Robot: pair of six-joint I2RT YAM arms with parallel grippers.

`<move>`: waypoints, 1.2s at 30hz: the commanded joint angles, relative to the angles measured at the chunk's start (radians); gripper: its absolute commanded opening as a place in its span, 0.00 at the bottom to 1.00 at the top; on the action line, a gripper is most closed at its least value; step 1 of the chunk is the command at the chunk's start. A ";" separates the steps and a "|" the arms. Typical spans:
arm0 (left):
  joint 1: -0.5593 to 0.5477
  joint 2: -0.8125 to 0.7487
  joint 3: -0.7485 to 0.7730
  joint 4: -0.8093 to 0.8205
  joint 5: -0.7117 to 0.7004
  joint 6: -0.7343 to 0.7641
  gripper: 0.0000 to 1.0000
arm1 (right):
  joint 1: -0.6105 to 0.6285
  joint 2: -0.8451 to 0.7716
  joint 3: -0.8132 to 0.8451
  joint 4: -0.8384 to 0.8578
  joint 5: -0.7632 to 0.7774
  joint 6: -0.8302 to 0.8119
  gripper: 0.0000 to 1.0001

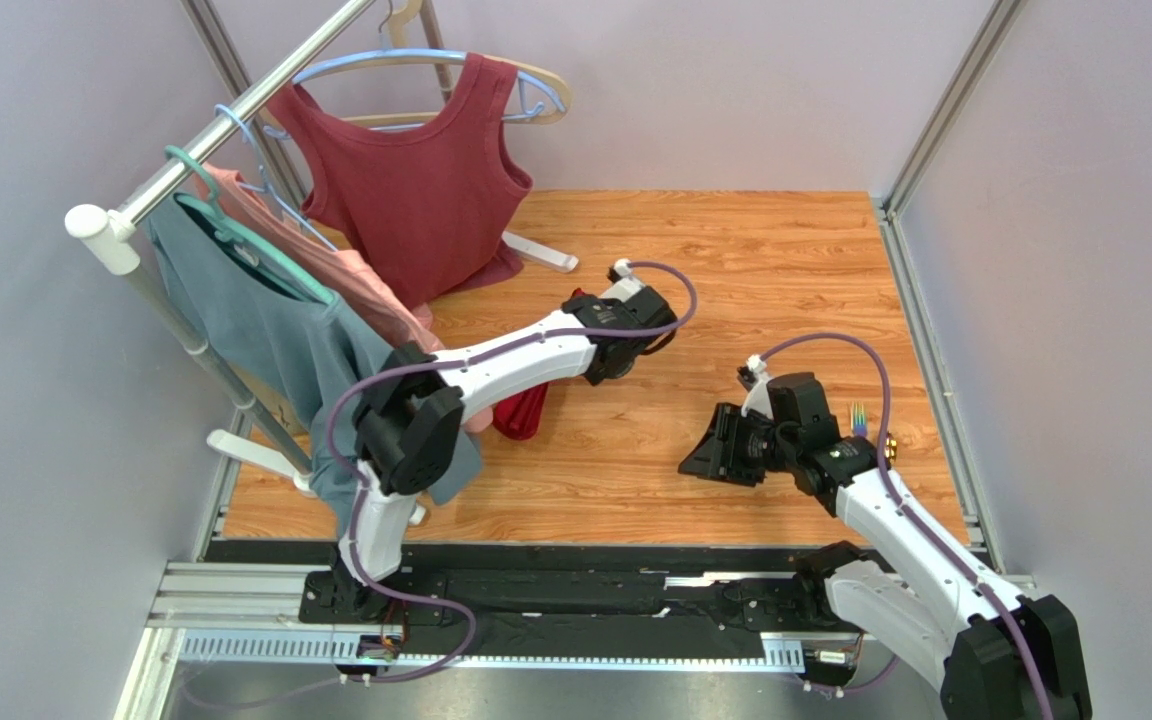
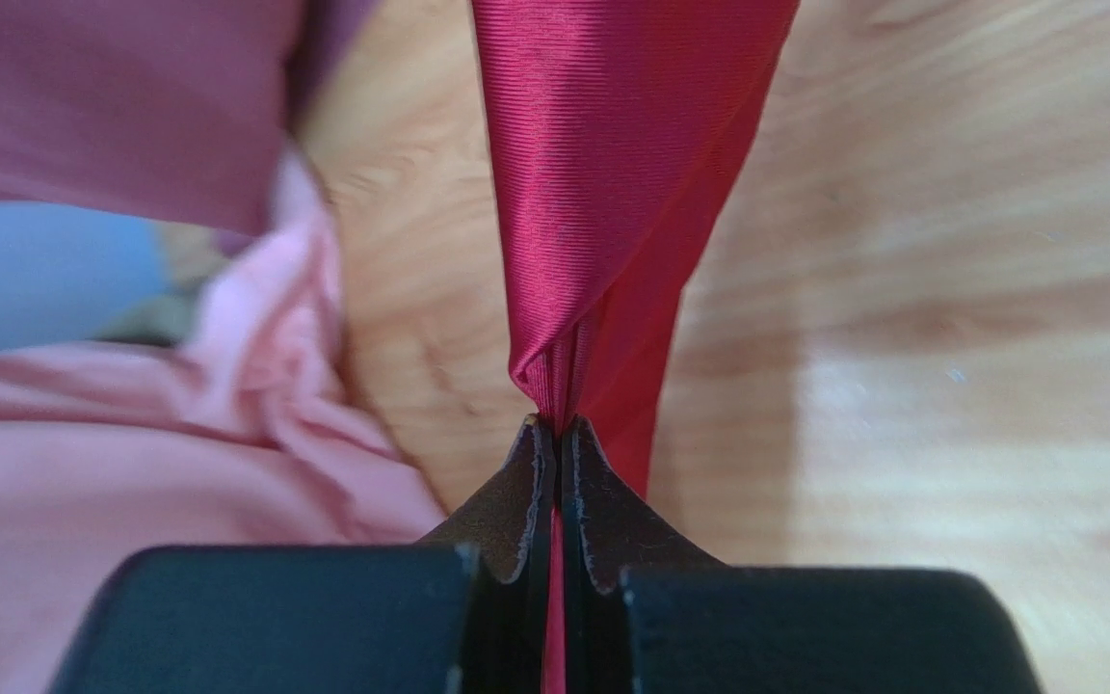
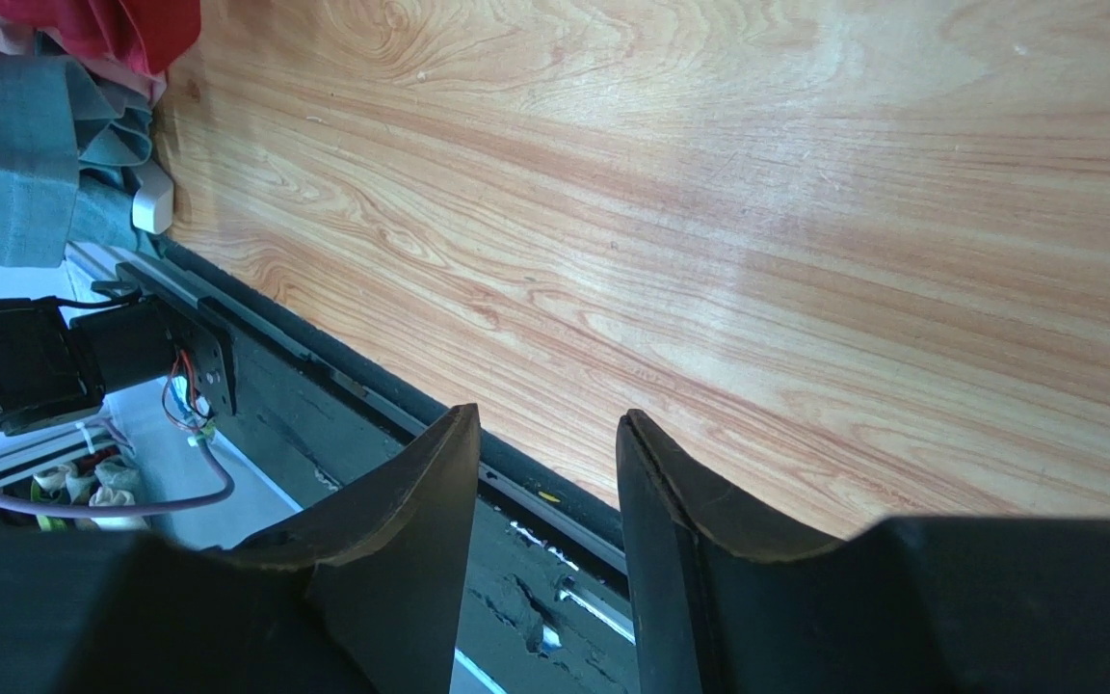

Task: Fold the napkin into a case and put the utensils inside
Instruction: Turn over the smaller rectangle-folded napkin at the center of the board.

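Observation:
The crimson napkin (image 2: pixel 619 174) hangs bunched and twisted from my left gripper (image 2: pixel 561 427), which is shut on a pinched fold of it just above the wooden table. In the top view a bit of the napkin (image 1: pixel 525 408) shows under the left forearm, and the left fingers are hidden there. It also shows at the top left corner of the right wrist view (image 3: pixel 148 26). My right gripper (image 1: pixel 710 450) is open and empty over the table's near edge, its fingers (image 3: pixel 431 477) apart. No folded case shows in any view, but a few small gold and rainbow-coloured utensils show just right of the right gripper in the top view.
A clothes rail (image 1: pixel 237 120) stands at the left with a maroon sleeveless top (image 1: pixel 417 180), a teal top (image 1: pixel 259 323) and a pink garment (image 2: pixel 112 477) right beside the left gripper. A white rack foot (image 1: pixel 540 249) lies on the table (image 1: pixel 748 270). Grey walls enclose it; a black rail (image 1: pixel 582 593) runs along the front.

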 commanded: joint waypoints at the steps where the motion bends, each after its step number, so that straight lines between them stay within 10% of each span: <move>1: -0.063 0.162 0.091 -0.102 -0.338 0.085 0.00 | -0.003 0.010 0.042 0.005 0.027 0.002 0.43; 14: -0.187 0.334 0.220 -0.168 -0.449 -0.050 0.00 | -0.006 0.011 0.023 0.003 0.051 0.012 0.43; 25: -0.263 0.302 0.195 -0.145 -0.265 -0.088 0.56 | -0.037 -0.145 0.005 -0.129 0.226 0.129 0.43; 32: -0.277 -0.024 0.001 0.080 0.175 -0.038 0.54 | -0.066 -0.245 0.016 -0.190 0.352 0.203 0.44; 36: -0.222 -0.183 -0.105 0.154 0.411 -0.053 0.32 | -0.083 -0.194 0.025 -0.172 0.335 0.183 0.44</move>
